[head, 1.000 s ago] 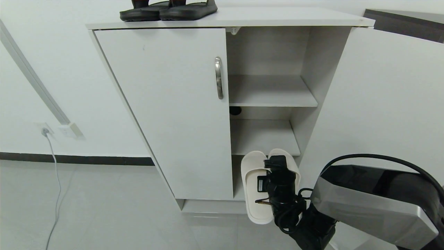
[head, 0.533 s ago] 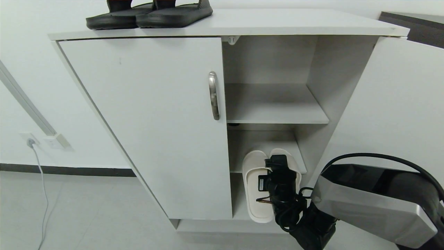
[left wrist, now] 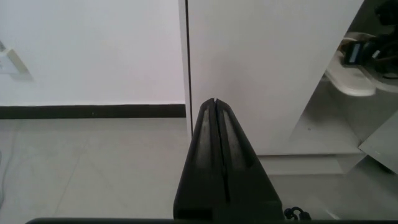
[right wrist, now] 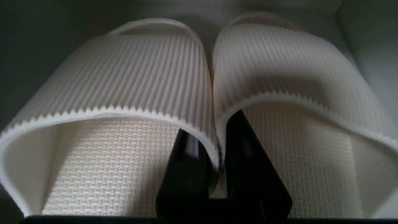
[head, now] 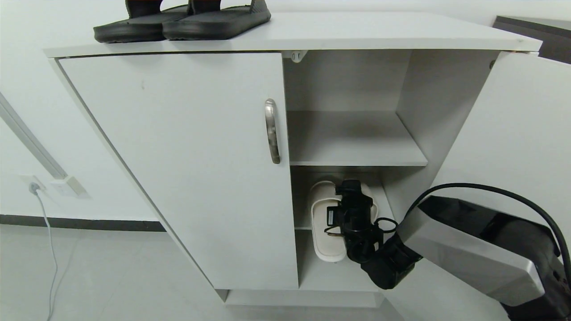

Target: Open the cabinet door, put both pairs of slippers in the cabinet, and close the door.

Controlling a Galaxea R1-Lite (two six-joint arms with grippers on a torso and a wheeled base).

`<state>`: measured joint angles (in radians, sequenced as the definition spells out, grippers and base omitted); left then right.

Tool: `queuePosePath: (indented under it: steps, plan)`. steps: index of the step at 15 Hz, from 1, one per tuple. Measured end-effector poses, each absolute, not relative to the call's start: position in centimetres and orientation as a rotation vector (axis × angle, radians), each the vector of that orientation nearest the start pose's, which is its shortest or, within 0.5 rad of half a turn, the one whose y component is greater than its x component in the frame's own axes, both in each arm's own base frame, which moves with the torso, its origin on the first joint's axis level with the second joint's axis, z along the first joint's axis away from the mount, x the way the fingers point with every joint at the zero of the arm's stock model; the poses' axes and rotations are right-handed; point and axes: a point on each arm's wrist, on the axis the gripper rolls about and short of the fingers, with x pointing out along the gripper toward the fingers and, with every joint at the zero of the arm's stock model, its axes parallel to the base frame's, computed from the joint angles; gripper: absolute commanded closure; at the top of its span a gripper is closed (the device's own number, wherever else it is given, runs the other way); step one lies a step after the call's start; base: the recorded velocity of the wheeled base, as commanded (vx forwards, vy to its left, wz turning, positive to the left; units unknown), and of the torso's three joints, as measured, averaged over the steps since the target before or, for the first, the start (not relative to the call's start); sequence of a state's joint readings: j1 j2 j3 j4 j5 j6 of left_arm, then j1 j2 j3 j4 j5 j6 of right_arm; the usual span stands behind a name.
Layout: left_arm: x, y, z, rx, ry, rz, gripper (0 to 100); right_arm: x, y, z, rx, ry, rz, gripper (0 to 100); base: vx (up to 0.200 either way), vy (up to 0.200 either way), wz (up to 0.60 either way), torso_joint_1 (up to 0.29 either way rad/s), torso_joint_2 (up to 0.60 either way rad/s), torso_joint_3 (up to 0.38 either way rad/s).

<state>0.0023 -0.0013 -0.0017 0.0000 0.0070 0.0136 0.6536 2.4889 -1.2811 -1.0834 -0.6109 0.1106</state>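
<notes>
The white slippers (head: pixel 324 232) hang side by side over the middle shelf, toes under the upper shelf (head: pixel 352 142) of the cabinet (head: pixel 339 32). My right gripper (head: pixel 351 187) is shut on their two inner strap edges, which the right wrist view shows pinched between its fingers (right wrist: pixel 186 162) across the white slippers (right wrist: pixel 124 93). The black slippers (head: pixel 178 22) rest on the cabinet top at the left. The right door (head: pixel 513 133) stands open. The left door (head: pixel 178 156) is closed, with a metal handle (head: pixel 272 131). My left gripper (left wrist: pixel 215 106) is shut and empty, low in front of the left door.
A wall socket with a hanging cable (head: pixel 35 189) and a slanted cable duct (head: pixel 26 138) are on the wall to the left. Grey floor (head: pixel 89 276) lies open before the left door. The bottom compartment (head: pixel 330 278) below the slippers holds nothing.
The head view has moved in toward the cabinet. My right gripper has carried the white slippers from in front of the opening in over the middle shelf.
</notes>
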Motion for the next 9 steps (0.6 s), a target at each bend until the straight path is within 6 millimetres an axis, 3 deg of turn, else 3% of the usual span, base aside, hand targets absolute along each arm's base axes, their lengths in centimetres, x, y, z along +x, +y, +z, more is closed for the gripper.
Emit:
queuePosePath:
  steps: [4, 9]
  plan:
    - [-2.3, 0.0, 7.6, 0.013, -0.003, 0.01, 100, 41.4, 27.6, 4.0, 0.037, 0.104, 0.0, 100, 0.0, 0.0, 0.0, 0.0, 0.0, 0.0]
    - [-2.3, 0.0, 7.6, 0.012, -0.003, 0.011, 100, 44.0, 27.1, 4.2, 0.054, 0.079, -0.036, 100, 0.0, 0.0, 0.0, 0.0, 0.0, 0.0]
